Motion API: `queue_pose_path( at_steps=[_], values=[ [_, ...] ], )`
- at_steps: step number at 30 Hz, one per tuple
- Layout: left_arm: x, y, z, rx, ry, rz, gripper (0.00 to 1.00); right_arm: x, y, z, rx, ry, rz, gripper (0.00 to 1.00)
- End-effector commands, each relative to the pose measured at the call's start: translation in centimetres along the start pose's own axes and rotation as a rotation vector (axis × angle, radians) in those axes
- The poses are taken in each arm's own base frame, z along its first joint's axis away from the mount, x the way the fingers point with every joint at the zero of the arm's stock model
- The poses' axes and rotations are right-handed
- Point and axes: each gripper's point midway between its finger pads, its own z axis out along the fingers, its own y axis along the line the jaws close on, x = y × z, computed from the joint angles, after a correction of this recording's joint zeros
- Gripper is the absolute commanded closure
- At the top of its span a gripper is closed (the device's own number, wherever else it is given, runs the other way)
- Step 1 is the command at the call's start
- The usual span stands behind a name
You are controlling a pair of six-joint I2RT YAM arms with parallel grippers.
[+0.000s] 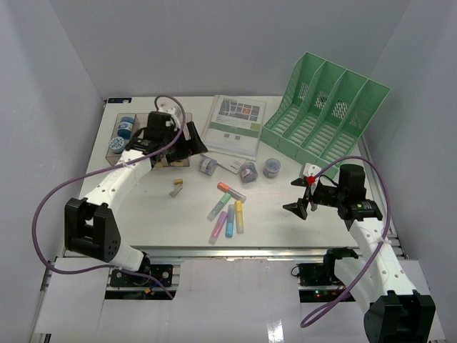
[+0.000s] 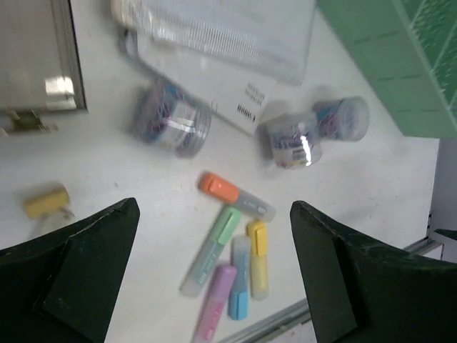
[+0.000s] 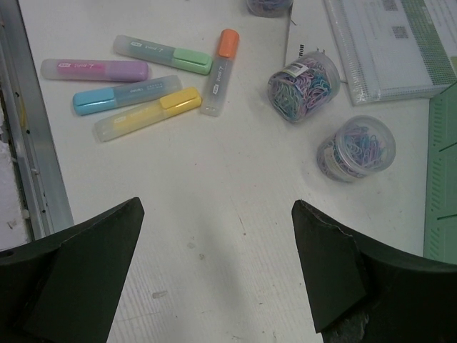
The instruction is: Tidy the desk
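The white desk holds several pastel highlighters near its middle, three clear jars of paper clips and a small yellow piece. My left gripper is open and empty, hovering over the right end of the smoky tray. In the left wrist view it looks down on the highlighters and jars. My right gripper is open and empty above bare desk right of the highlighters. In its wrist view the highlighters and two jars lie ahead.
A green four-slot file rack stands at the back right. A booklet lies beside it. Blue-lidded items sit in the tray's left compartment. A metal rail runs along the front edge.
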Motion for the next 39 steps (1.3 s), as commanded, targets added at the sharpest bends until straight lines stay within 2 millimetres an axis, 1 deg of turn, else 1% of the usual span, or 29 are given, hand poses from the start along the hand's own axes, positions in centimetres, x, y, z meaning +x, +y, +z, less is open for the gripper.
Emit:
queue_pose_path(
  at_steps=[1, 3, 8, 9, 13, 17, 21, 23, 28, 32, 34, 37, 39],
  values=[
    [1.3, -0.5, -0.3, -0.090, -0.089, -0.329, 0.02, 0.2, -0.7, -0.2, 0.019, 0.006, 0.009, 0.09],
    [1.8, -0.4, -0.2, -0.112, -0.120, -0.441, 0.02, 0.4, -1.0, -0.4, 0.031, 0.010, 0.017, 0.09],
    [2.4, 0.3, 1.2, -0.188, -0.166, -0.599, 0.03, 0.5, -1.1, -0.5, 0.035, 0.006, 0.027, 0.09],
    [2.6, 0.3, 1.5, -0.194, -0.168, -0.646, 0.04, 0.5, -1.0, -0.5, 0.034, 0.008, 0.029, 0.09],
    [3.5, -0.1, 3.3, -0.222, -0.151, -0.712, 0.07, 0.5, -1.0, -0.6, 0.031, 0.009, 0.037, 0.09],
    [3.8, -0.4, 5.1, -0.240, -0.124, -0.756, 0.08, 0.6, -1.0, -0.6, 0.029, 0.008, 0.038, 0.09],
    [3.7, 0.5, 6.7, -0.290, -0.143, -0.802, 0.08, 0.6, -1.0, -0.6, 0.028, 0.008, 0.037, 0.09],
    [3.6, 0.6, 7.4, -0.303, -0.145, -0.815, 0.08, 0.6, -1.0, -0.6, 0.028, 0.008, 0.037, 0.09],
    [4.2, 1.2, 9.2, -0.346, -0.120, -0.816, 0.10, 0.6, -0.9, -0.6, 0.022, 0.007, 0.042, 0.09],
    [5.2, 2.5, 10.8, -0.402, -0.101, -0.816, 0.12, 0.7, -0.9, -0.6, 0.018, 0.010, 0.045, 0.09],
    [5.7, 2.8, 11.5, -0.417, -0.087, -0.816, 0.15, 0.7, -0.8, -0.6, 0.015, 0.010, 0.046, 0.09],
    [5.9, 3.1, 12.0, -0.431, -0.087, -0.813, 0.21, 0.6, -0.8, -0.6, 0.014, 0.007, 0.047, 0.09],
    [5.8, 3.1, 12.1, -0.431, -0.089, -0.809, 0.27, 0.8, -1.2, -0.9, 0.031, 0.008, 0.054, 0.09]
  ],
)
